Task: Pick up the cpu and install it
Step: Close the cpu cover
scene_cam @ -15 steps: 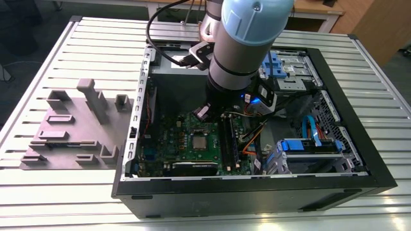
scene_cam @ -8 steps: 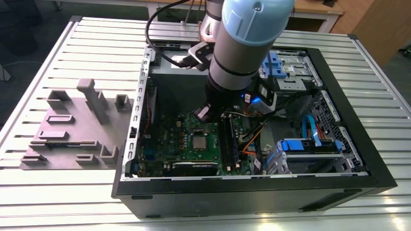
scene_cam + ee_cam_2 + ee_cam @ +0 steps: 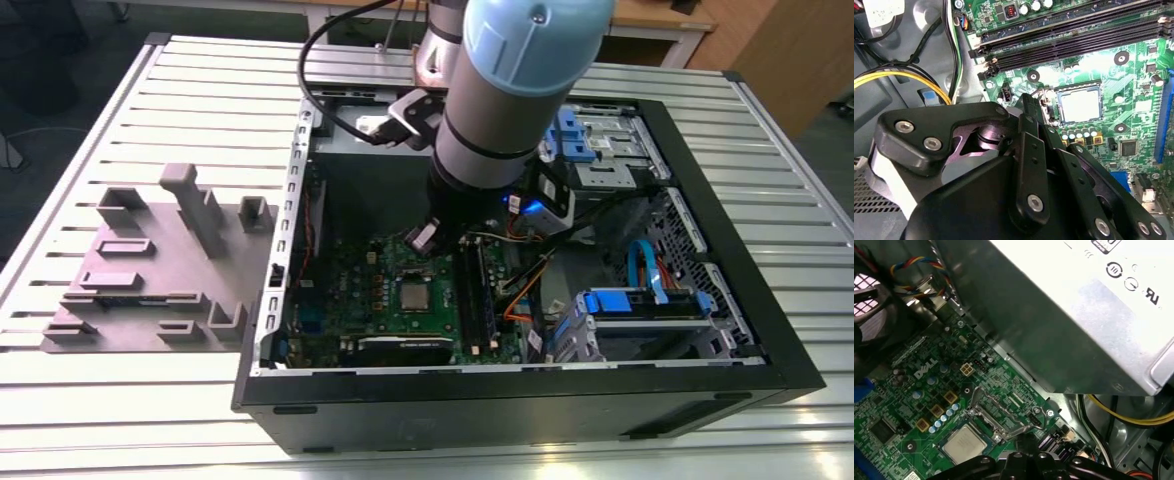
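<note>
Count: 1 robot arm [image 3: 514,90]; 1 open computer case [image 3: 534,400]; 1 motherboard [image 3: 347,290]; 1 cpu [image 3: 418,296]; 1 grey metal box [image 3: 1079,315]; 1 grey block [image 3: 147,270]; 1 slatted table [image 3: 134,400].

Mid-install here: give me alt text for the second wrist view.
The cpu lies flat in its socket on the green motherboard, just past the black end effector in the foreground. Long black memory slots run beside the socket.
</note>
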`<control>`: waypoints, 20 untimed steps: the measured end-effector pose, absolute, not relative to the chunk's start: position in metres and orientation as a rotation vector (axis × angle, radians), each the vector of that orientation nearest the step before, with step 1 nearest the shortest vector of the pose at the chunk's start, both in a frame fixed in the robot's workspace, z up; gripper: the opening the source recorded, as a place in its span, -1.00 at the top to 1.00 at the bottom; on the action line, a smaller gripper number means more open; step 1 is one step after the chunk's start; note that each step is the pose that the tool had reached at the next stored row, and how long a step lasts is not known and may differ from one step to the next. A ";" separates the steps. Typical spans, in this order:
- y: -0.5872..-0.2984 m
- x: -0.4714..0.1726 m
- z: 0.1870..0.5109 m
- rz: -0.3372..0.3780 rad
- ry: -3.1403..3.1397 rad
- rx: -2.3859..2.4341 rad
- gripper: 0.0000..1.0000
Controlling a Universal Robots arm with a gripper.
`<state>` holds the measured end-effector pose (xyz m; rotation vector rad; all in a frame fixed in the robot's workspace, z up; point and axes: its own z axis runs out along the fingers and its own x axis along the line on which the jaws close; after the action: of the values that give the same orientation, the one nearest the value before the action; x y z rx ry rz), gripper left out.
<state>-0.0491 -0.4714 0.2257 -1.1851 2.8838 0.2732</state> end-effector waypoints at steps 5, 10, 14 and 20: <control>-0.473 -0.049 0.226 0.274 2.875 -1.209 0.80; -0.474 -0.048 0.226 0.274 2.869 -1.227 0.80; -0.475 -0.046 0.226 0.274 2.863 -1.243 0.80; -0.476 -0.044 0.226 0.274 2.853 -1.270 0.80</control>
<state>-0.0442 -0.4761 0.2258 -1.2695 2.8531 0.2741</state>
